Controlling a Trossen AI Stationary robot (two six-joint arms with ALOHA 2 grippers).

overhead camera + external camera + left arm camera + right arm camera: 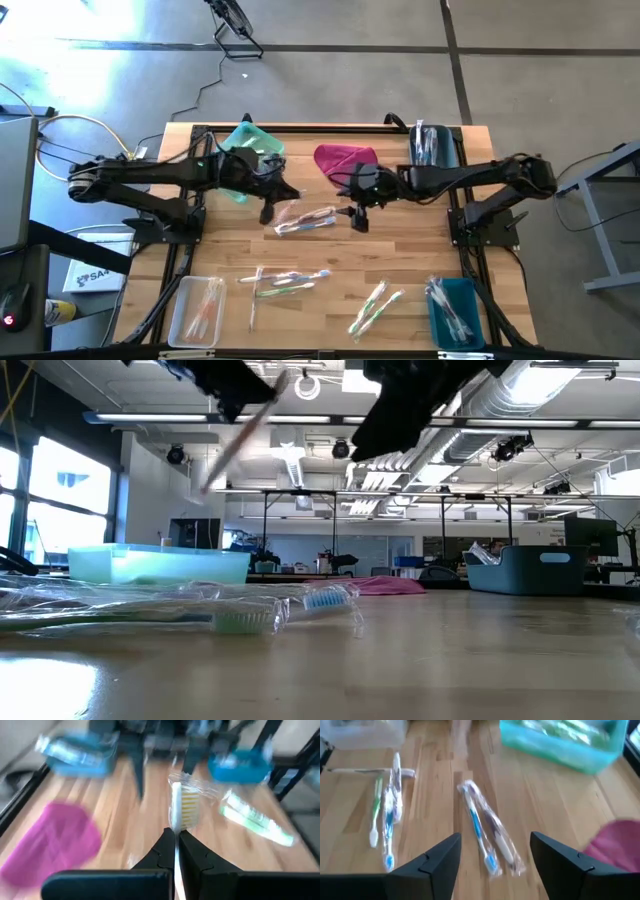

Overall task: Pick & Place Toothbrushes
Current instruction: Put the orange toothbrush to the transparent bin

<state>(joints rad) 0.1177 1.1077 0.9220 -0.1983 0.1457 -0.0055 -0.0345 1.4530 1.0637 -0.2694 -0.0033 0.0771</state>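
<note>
Left end effector (175,837) pinched tight on one wrapped toothbrush (177,807), raised above the worktop (400,260) centre. Right end effector (495,852) spread wide, holding nothing, over a wrapped pair (487,837). Other toothbrushes (285,282) scattered along the near edge, some in bins (455,312).

Two arms (150,175), four bins (455,310), one magenta cloth (345,158), roughly eight loose wrapped toothbrushes (305,220).
</note>
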